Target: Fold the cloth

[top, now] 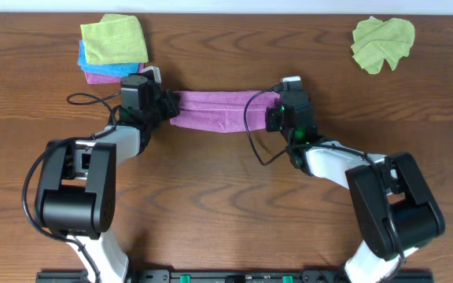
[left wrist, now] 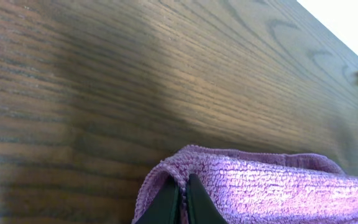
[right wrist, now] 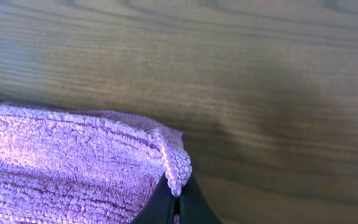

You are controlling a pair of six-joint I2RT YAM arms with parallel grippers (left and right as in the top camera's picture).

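Left pincer (top: 166, 104) and right pincer (top: 271, 108) each pinch an end of the lilac cloth (top: 219, 110) stretched between them; moving both evenly should keep its edges aligned.

The table (top: 226, 181) is lit brightly overhead, with faint shadows. In the wrist views shadow bands are cast across it, the cloth (right wrist: 73, 162) is rendered sharp, and the left view's far corner is overexposed.

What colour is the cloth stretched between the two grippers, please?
The cloth is plain lilac; right wrist view.
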